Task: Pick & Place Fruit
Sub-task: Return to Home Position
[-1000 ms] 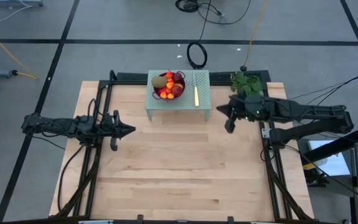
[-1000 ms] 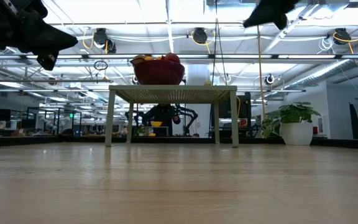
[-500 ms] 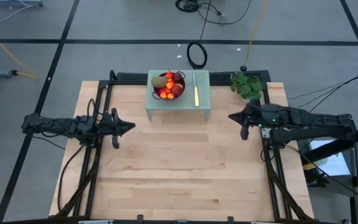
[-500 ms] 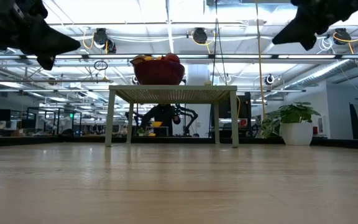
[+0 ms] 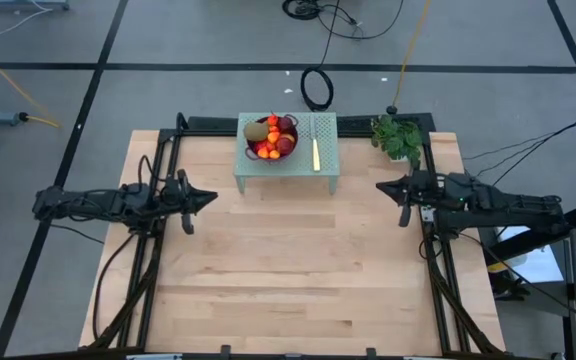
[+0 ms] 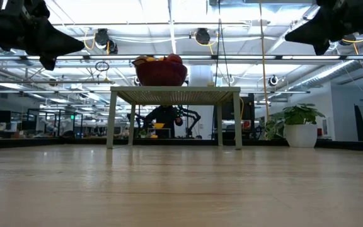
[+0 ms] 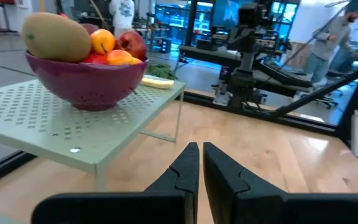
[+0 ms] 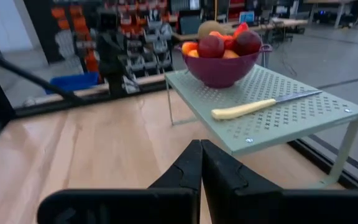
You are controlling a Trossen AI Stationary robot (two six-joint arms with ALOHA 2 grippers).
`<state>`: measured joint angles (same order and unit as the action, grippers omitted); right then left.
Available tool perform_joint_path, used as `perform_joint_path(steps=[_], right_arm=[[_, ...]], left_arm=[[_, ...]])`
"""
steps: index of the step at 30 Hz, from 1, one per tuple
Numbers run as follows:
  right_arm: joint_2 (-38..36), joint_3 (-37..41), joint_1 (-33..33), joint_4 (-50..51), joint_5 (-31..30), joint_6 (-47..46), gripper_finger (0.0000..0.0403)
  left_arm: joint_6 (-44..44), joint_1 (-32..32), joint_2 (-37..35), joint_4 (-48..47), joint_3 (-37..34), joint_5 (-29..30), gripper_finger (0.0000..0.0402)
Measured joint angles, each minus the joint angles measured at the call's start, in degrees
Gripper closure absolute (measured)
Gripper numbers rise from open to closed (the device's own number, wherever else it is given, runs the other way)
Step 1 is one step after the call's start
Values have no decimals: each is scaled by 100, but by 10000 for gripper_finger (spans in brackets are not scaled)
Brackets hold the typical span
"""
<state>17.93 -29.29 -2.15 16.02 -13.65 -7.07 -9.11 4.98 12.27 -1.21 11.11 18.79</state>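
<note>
both arms hang above the wooden table (image 5: 288, 280), well apart from each other. we see the left gripper (image 5: 208, 197) over the table's left side, pointing inward. its fingers (image 7: 188, 165) are pressed together with only a hairline between them, and they hold nothing. the right gripper (image 5: 383, 187) sits over the right side, near the potted plant (image 5: 398, 135), its two fingers likewise drawn together on nothing. the fruit (image 5: 273, 135) is piled in the purple bowl (image 7: 92, 81), which stands on the left half of the pale green perforated shelf (image 5: 325, 178) at the table's back edge. in the pile we make out a brown-green oval, dark red round pieces and small orange ones. the yellow-handled knife (image 5: 316, 152) lies on the shelf just to the right of the bowl, apart from it. both grippers are off to either side of the shelf, well apart from it.
</note>
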Motion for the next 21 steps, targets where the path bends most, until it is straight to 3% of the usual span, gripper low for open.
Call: perform_joint_path(steps=[11,15,21], right_arm=[[-374,1273,0,-1393,68,-86,402],[-386,1688,0,-2005,590,176,402],[-612,1798,0,-2002,800,323,402]], left_arm=[[-7,-728,0,115,1,-879,380],[-8,-944,0,196,2,-1295,380],[92,-1131,1,192,2,-1330,380]])
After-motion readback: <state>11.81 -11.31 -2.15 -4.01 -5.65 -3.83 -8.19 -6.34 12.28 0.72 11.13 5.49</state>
